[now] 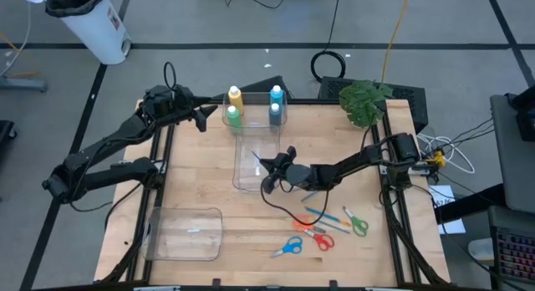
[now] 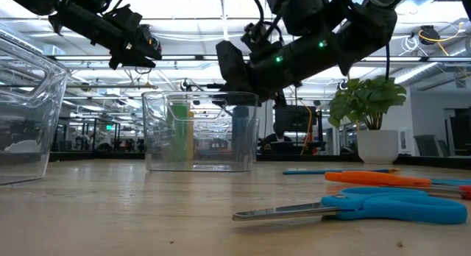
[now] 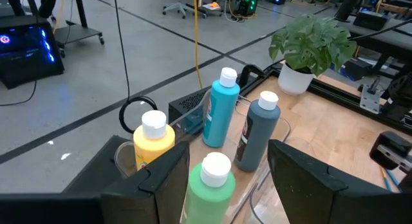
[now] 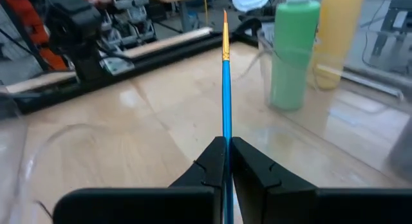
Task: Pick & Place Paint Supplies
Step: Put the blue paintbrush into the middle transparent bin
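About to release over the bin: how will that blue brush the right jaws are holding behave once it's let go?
Probably light and stiff: the blue brush stands out straight from the right gripper, without sagging. Its thin round handle would likely bounce or roll inside the clear bin. The fine tip looks delicate, so avoid landing on it.

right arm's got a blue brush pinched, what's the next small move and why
Probably lower the brush and open the fingers. The right gripper is shut on the blue brush and sits over the empty clear bin in front of the one that holds the paint bottles, so the brush should drop inside. The left gripper waits open beside the bottles.
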Motion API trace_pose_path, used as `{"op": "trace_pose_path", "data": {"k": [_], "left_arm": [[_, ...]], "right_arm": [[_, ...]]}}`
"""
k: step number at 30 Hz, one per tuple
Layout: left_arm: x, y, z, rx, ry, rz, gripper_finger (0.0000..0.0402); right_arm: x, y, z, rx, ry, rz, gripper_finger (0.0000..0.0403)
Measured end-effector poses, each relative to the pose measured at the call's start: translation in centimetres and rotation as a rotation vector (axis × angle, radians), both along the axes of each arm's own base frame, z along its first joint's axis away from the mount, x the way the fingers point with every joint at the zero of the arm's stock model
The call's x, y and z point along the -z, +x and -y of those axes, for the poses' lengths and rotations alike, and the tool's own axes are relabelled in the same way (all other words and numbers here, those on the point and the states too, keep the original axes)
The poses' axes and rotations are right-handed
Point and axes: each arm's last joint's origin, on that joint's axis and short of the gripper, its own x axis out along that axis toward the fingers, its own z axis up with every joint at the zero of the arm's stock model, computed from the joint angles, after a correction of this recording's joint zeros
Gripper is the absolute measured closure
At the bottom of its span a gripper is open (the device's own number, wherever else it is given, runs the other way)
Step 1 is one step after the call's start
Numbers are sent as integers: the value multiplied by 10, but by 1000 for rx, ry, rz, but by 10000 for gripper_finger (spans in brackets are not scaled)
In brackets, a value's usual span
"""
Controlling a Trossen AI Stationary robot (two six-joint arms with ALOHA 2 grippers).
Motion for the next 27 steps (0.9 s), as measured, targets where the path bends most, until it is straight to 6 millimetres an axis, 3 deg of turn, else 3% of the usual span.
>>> {"op": "trace_pose_path", "data": {"k": [11, 22, 27], "left_arm": [[0, 0, 0, 0, 0, 0, 188], [0, 0, 0, 0, 0, 0, 188], [0, 0, 0, 0, 0, 0, 188]], "right_arm": [[5, -1, 2, 16, 50, -22, 382], [5, -1, 2, -8, -18, -60, 255], [-13, -5, 1, -33, -95, -65, 217]]}}
